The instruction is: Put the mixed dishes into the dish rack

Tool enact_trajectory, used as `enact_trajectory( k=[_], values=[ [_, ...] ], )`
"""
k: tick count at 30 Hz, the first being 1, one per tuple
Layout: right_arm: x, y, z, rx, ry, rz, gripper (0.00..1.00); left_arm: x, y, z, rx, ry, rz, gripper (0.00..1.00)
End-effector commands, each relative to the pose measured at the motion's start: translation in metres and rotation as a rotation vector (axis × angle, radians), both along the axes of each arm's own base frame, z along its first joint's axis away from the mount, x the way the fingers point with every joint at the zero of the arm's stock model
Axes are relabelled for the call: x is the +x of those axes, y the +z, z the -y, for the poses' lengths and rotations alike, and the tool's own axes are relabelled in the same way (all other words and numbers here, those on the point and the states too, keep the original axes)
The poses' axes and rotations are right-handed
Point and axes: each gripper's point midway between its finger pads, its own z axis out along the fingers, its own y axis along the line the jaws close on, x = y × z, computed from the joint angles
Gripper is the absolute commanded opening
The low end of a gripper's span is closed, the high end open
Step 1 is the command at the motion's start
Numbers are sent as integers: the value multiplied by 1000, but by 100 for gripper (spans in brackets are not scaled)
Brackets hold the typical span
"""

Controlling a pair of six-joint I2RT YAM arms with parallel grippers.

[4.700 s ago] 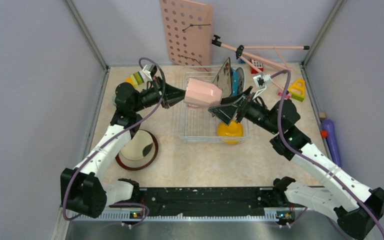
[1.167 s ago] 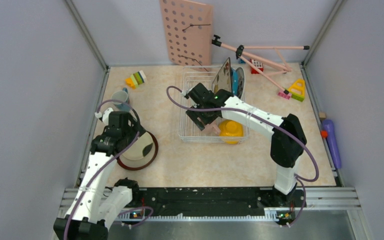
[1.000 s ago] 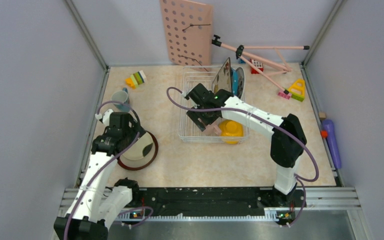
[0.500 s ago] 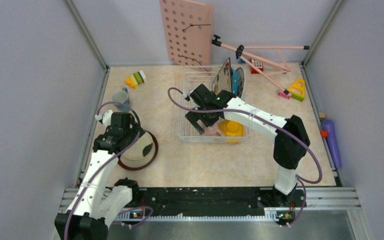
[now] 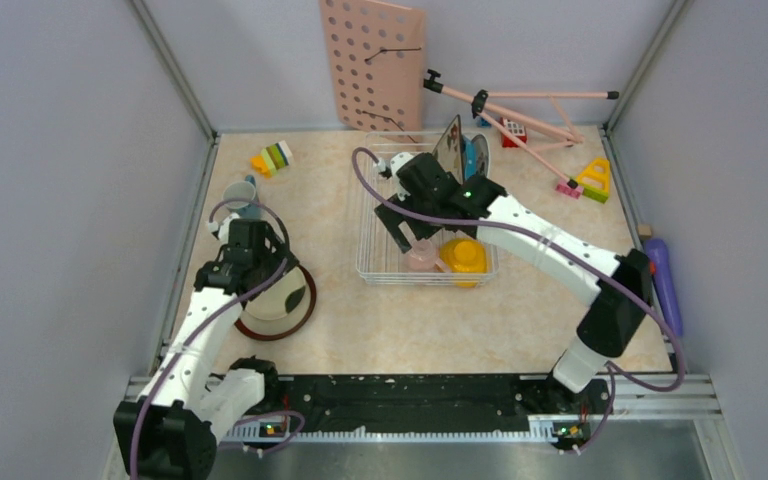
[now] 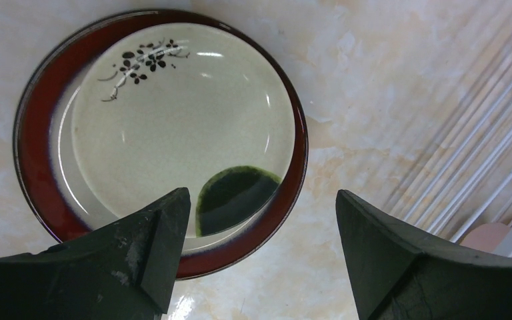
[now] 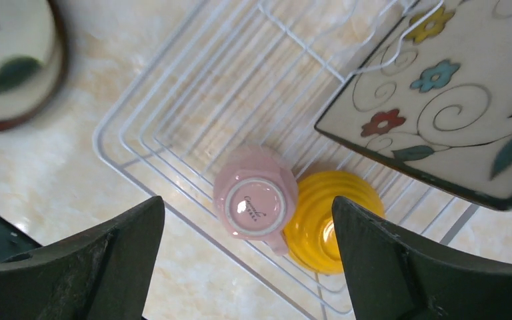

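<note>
The dish rack [image 5: 380, 268] [image 7: 173, 113] holds the pink mug [image 5: 421, 257] [image 7: 253, 200] upside down at its near edge, touching the yellow bowl [image 5: 463, 256] [image 7: 333, 220]. The square flowered plate [image 5: 448, 150] [image 7: 453, 100] and a teal dotted plate [image 5: 475, 160] stand upright at the back of the rack. My right gripper [image 5: 400, 232] [image 7: 248, 253] hangs open above the pink mug, holding nothing. My left gripper [image 5: 256, 268] [image 6: 260, 247] is open over the far edge of the brown-rimmed cream plate [image 5: 285, 300] [image 6: 173, 120], which lies flat on the table. A teal mug [image 5: 240, 192] stands by the left wall.
A pink pegboard [image 5: 372, 65] leans on the back wall, and a pink tripod [image 5: 520, 110] lies behind the rack. Toy blocks [image 5: 273, 157] sit at the back left, with more blocks [image 5: 593, 180] at the right. A purple object [image 5: 660, 280] lies along the right wall.
My right gripper has opened, lifted off the pink mug and drawn toward the back, leaving the mug upside down in the rack. My left gripper has edged further over the brown-rimmed plate.
</note>
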Motion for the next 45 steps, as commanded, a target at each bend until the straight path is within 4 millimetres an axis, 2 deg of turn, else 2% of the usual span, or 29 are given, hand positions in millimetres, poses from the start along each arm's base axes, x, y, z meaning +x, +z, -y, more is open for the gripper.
enact_trajectory(
  k=[1, 4, 7, 9, 15, 17, 21, 28, 31, 33, 39, 45],
  values=[
    [-19, 69, -16, 302, 31, 88, 92, 12, -13, 14, -48, -46, -51, 84],
    [-39, 85, -28, 449, 78, 43, 88, 10, -21, 22, -48, -95, -69, 86],
    [-49, 93, -25, 521, 73, 44, 87, 8, -20, 42, -82, -214, 17, 72],
    [-50, 95, -20, 535, 64, 59, 87, 3, -23, 40, -24, -205, 12, 69],
    [-53, 91, -16, 524, 68, 64, 87, -12, -30, 27, 288, -180, -166, 72],
    [-54, 90, -16, 526, 72, 61, 87, -14, -32, 18, 368, -153, -203, 70],
    [-57, 89, -14, 529, 76, 60, 87, -16, -39, 11, 432, -151, -246, 58],
    [-60, 97, -13, 534, 103, 81, 87, -16, -65, 23, 424, -226, -345, 53],
    [-62, 99, -15, 539, 126, 80, 88, -16, -72, 24, 437, -239, -376, 54],
    [-61, 98, -15, 535, 123, 81, 88, -16, -71, 27, 442, -250, -378, 59],
    [-59, 93, -19, 529, 130, 74, 88, -15, -47, 26, 501, -245, -326, 72],
    [-58, 92, -23, 526, 138, 68, 88, -16, -42, 46, 411, -343, -268, 78]
  ],
)
